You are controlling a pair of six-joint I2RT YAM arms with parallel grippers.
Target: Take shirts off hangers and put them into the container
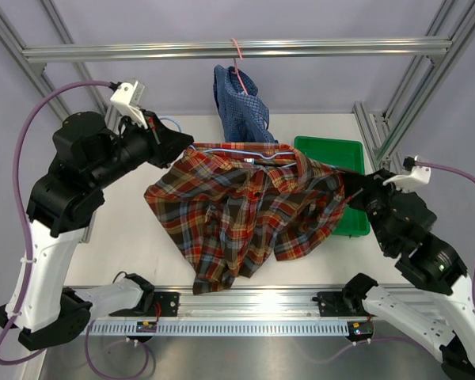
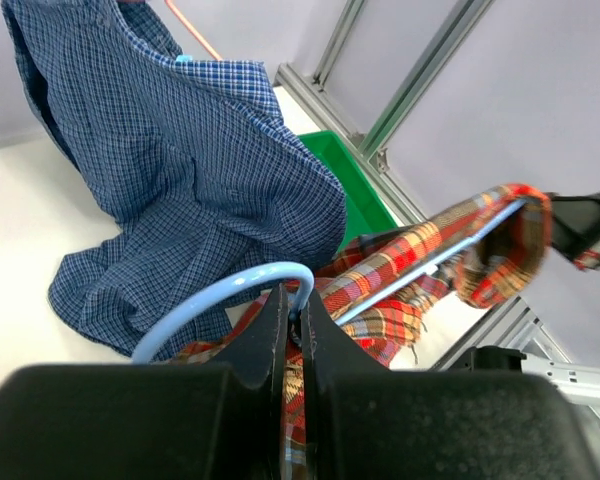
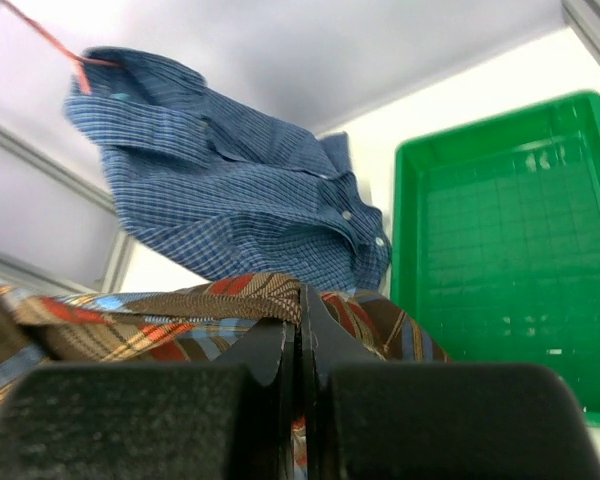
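Plaid shirt (image 1: 245, 214) covers the left portion of the green tray (image 1: 336, 149) in the top view. Light blue hanger (image 2: 220, 295): hook and one wire run visible, remainder inside the cloth. Pink hanger (image 1: 237, 55): body concealed within the blue shirt (image 1: 241, 107). Left wrist view crops the blue shirt at its top edge.

Bright, even light falls from above, with no glare. A faint shadow lies on the counter (image 1: 127, 237) under the plaid shirt (image 1: 245, 206). Close up, the left hand (image 2: 298, 300) and right hand (image 3: 300, 300) look dark and out of focus.
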